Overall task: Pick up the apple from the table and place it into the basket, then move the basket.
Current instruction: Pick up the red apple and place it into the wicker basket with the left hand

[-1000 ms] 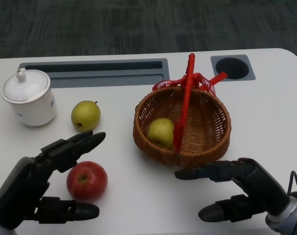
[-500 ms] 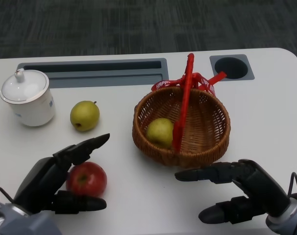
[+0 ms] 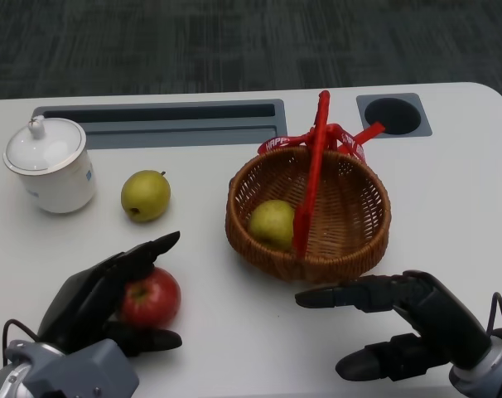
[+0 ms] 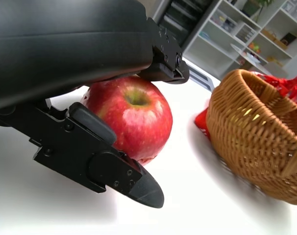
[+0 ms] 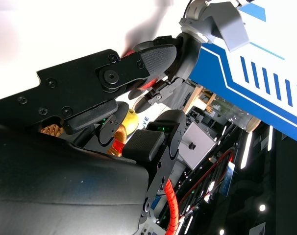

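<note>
The red apple [image 3: 152,297] sits on the white table at the front left. My left hand [image 3: 102,298] is open around it: fingers at its far side and the thumb at its near side. The left wrist view shows the apple [image 4: 131,117] between the open fingers and the thumb of that hand [image 4: 89,73]. The wicker basket [image 3: 350,249] with a red handle [image 3: 313,166] stands to the right, and a green pear [image 3: 272,222] lies inside it. My right hand [image 3: 408,319] hovers just in front of the basket, fingers apart and holding nothing.
A second green pear [image 3: 146,196] lies on the table behind the apple. A white lidded cup [image 3: 50,166] stands at the far left. A long grey recess [image 3: 160,123] and a round hole [image 3: 393,114] run along the table's back.
My left hand has turned and closed in over the apple, with fingers and thumb now open on either side of it. The right hand and basket have stayed put.
</note>
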`<action>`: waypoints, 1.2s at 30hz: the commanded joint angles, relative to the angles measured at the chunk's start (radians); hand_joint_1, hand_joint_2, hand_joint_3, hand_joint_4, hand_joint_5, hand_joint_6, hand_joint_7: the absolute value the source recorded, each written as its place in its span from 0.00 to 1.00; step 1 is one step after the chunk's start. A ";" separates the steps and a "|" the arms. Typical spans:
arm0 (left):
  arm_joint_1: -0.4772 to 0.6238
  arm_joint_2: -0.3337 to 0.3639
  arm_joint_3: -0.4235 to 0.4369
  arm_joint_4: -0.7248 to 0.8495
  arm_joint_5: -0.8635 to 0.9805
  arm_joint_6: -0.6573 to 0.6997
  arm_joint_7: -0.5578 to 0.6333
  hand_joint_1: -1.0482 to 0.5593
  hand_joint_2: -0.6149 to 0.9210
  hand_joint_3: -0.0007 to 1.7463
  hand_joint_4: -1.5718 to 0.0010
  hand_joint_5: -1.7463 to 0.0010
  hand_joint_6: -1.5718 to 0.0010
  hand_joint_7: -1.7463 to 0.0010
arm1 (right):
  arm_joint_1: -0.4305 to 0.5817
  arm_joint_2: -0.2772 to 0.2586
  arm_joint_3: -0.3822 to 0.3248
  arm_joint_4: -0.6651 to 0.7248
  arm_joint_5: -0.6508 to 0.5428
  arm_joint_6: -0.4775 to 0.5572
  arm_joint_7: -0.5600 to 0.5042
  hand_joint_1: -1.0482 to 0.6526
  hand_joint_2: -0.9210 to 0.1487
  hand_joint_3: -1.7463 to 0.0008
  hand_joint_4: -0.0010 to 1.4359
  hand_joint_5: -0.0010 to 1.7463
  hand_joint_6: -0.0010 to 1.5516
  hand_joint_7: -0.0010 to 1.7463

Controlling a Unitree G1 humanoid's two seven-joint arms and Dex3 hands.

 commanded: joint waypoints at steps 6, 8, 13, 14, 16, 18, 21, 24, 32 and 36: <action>0.022 0.030 -0.092 0.035 0.043 0.100 0.110 0.35 0.89 0.00 0.62 0.97 0.62 0.97 | 0.024 -0.010 0.006 -0.031 0.016 0.012 0.001 0.33 0.05 1.00 0.65 0.00 0.55 0.00; 0.034 0.013 -0.070 0.037 -0.018 0.060 0.087 0.41 0.90 0.00 0.51 0.95 0.54 0.96 | 0.027 -0.010 0.009 -0.034 0.020 0.011 0.004 0.33 0.05 1.00 0.65 0.00 0.55 0.00; 0.081 -0.023 -0.010 0.001 -0.171 -0.051 0.030 0.53 0.94 0.01 0.26 0.95 0.33 0.97 | 0.032 -0.011 0.010 -0.037 0.016 0.007 -0.001 0.33 0.04 1.00 0.65 0.00 0.55 0.00; 0.091 -0.028 0.001 -0.015 -0.198 -0.067 0.014 0.54 0.94 0.01 0.25 0.96 0.32 0.97 | 0.033 -0.011 0.010 -0.037 0.014 0.007 -0.002 0.33 0.04 1.00 0.65 0.00 0.55 0.00; 0.113 -0.035 0.020 -0.054 -0.243 -0.091 -0.014 0.54 0.95 0.00 0.25 0.96 0.31 0.98 | 0.034 -0.011 0.010 -0.038 0.016 0.008 -0.002 0.33 0.04 1.00 0.65 0.00 0.55 0.00; 0.131 -0.043 0.037 -0.093 -0.278 -0.114 -0.038 0.54 0.95 0.00 0.24 0.97 0.31 0.98 | 0.034 -0.010 0.010 -0.037 0.017 0.011 -0.002 0.32 0.04 1.00 0.65 0.00 0.55 0.00; 0.156 -0.055 0.058 -0.155 -0.314 -0.143 -0.065 0.55 0.94 0.00 0.24 0.97 0.30 0.98 | 0.035 -0.013 0.010 -0.039 0.009 0.016 -0.005 0.32 0.03 1.00 0.66 0.00 0.56 0.00; 0.179 -0.068 0.076 -0.215 -0.319 -0.162 -0.065 0.56 0.94 0.00 0.23 0.97 0.29 0.98 | 0.039 -0.015 0.011 -0.044 0.006 0.022 -0.007 0.31 0.03 1.00 0.66 0.00 0.56 0.00; 0.206 -0.092 0.119 -0.310 -0.298 -0.200 -0.048 0.57 0.93 0.00 0.22 0.97 0.28 0.99 | 0.043 -0.013 0.011 -0.042 -0.004 0.013 -0.013 0.31 0.02 1.00 0.66 0.00 0.56 0.00; 0.212 -0.097 0.134 -0.348 -0.293 -0.207 -0.052 0.58 0.93 0.00 0.22 0.97 0.28 0.99 | 0.044 -0.014 0.011 -0.046 -0.014 0.016 -0.022 0.30 0.02 1.00 0.66 0.00 0.56 0.00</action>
